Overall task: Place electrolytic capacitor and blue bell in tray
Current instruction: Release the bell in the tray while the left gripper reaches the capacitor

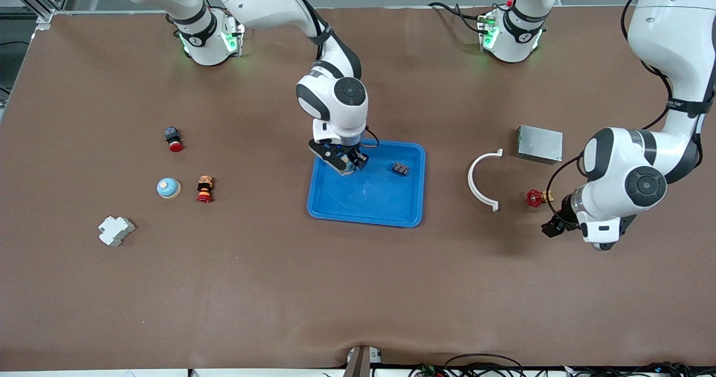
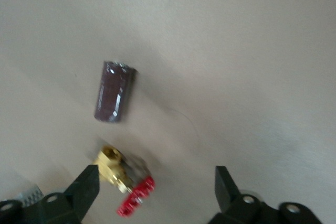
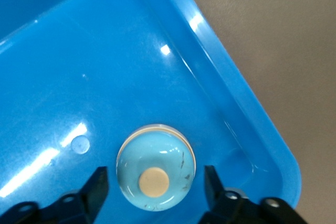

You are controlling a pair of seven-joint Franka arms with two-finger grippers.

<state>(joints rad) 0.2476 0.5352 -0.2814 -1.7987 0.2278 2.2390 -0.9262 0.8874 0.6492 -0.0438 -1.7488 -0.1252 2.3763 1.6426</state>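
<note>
A light blue bell with a cream button sits on the floor of the bright blue tray, in a corner. My right gripper straddles it, open, with a gap on each side. From the front, this gripper is low over the tray. A second blue bell rests on the table toward the right arm's end. The electrolytic capacitor, a dark brown cylinder, lies on the table. My left gripper hovers open near it, over a brass valve with a red handle. In the front view the capacitor is hidden.
A small dark part lies in the tray. A white curved clip, a grey metal box and the red-handled valve sit near the left gripper. Two red-capped buttons and a white block lie near the second bell.
</note>
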